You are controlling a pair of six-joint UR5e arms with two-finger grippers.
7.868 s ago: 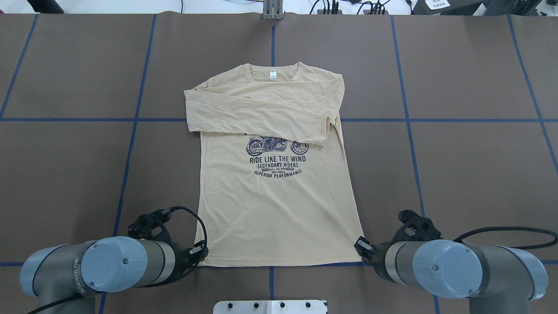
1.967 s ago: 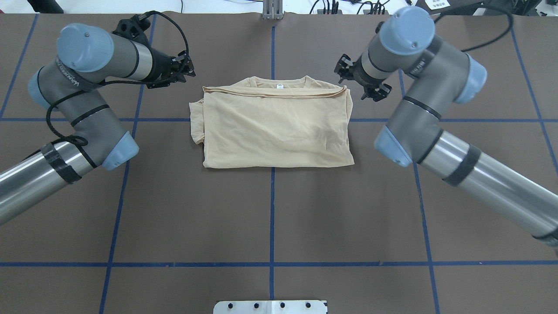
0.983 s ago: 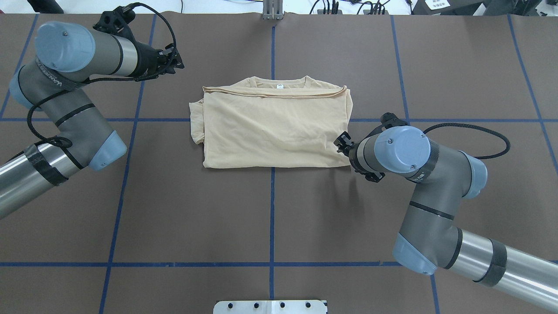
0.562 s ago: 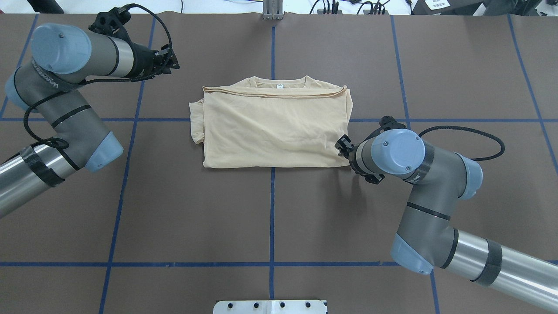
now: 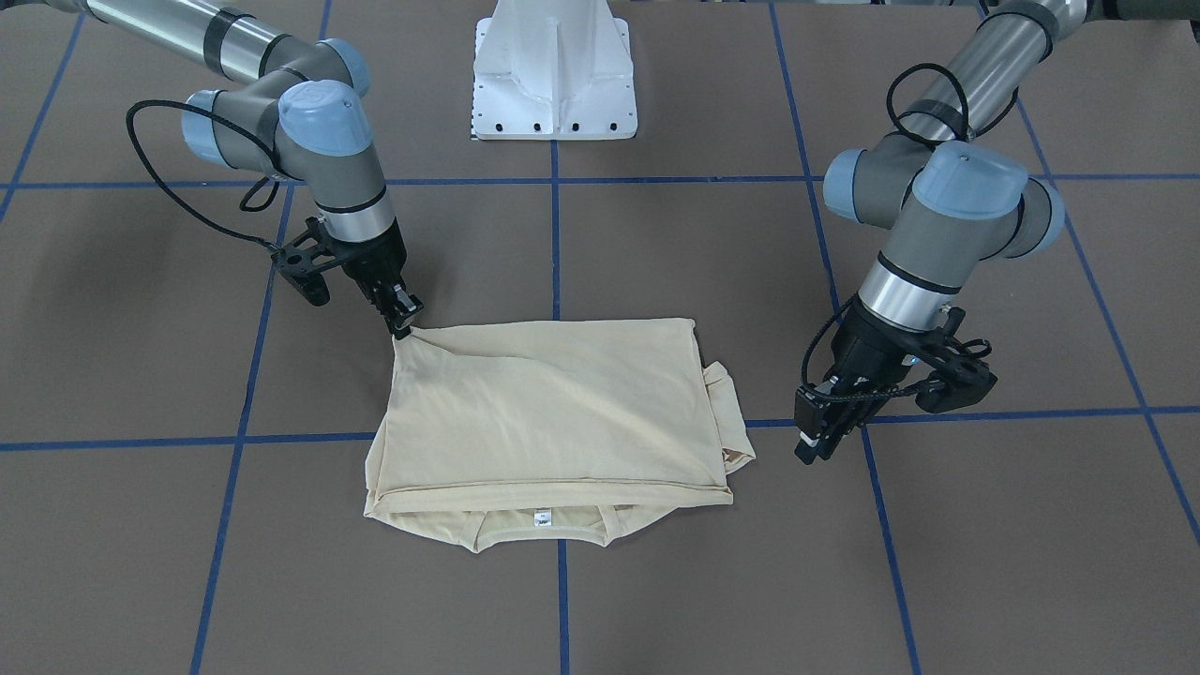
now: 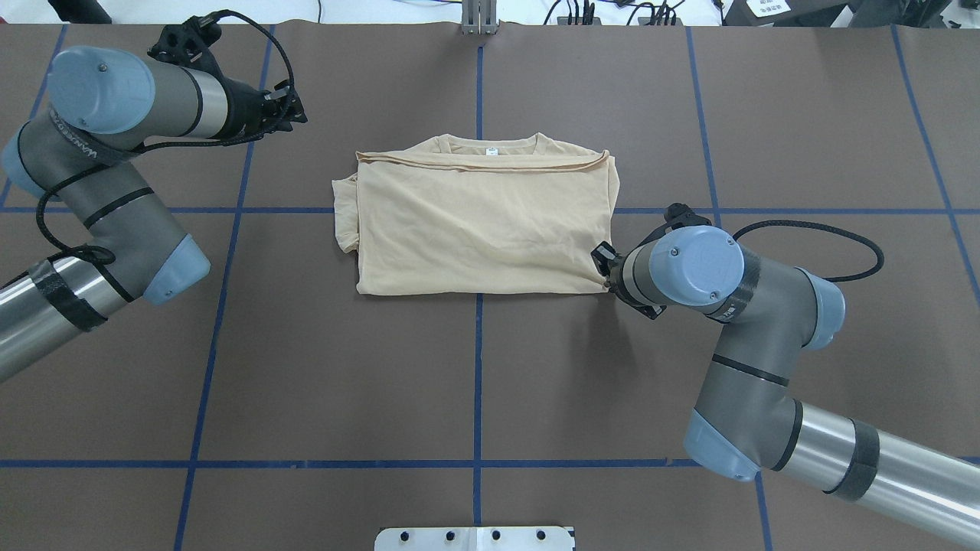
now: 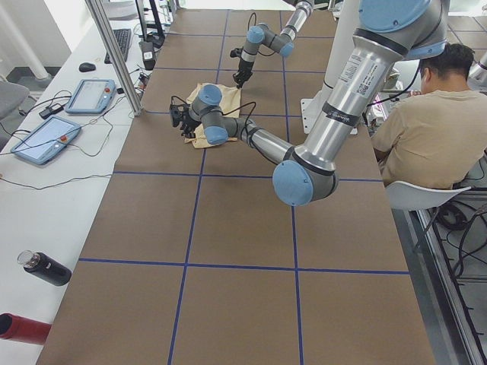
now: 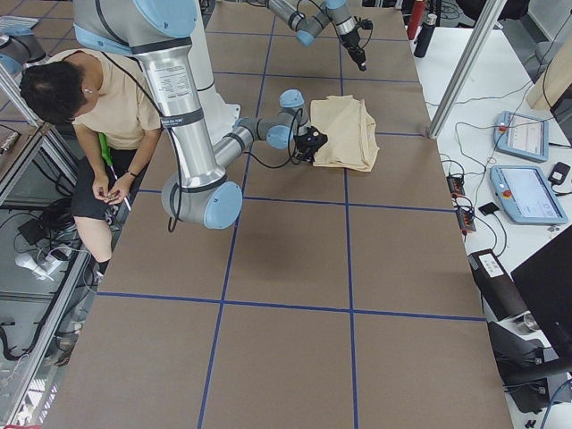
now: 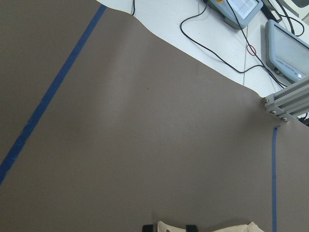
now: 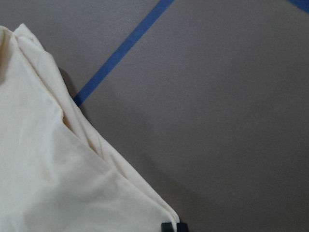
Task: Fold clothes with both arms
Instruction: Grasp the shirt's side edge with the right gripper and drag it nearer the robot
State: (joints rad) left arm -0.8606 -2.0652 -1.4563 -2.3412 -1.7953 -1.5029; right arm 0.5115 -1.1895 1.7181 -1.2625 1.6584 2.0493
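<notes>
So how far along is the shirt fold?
Done: the T-shirt lies folded into a rectangle, hem up by the collar. In hand: the right gripper pinches its near right corner, fabric peaked up; the left gripper hangs open, off the cloth. Left: probably one sideways fold, not yet started.

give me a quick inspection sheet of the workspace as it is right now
surface: brown table cover with a blue tape grid, lying flat.
job's things: cream T-shirt folded into a rectangle, collar and neck label at the far edge; folded layers stick out on the robot's left.
clutter: nothing seen on the cover.
grippers: right gripper shut on the T-shirt's near right corner; left gripper open, off the fabric, out past the far left corner.
cables: left arm's black cable and right arm's black cable loop free, clear of the T-shirt.
surroundings: white pedestal base; seated person; control tablets and a dark bottle on the side bench.
</notes>
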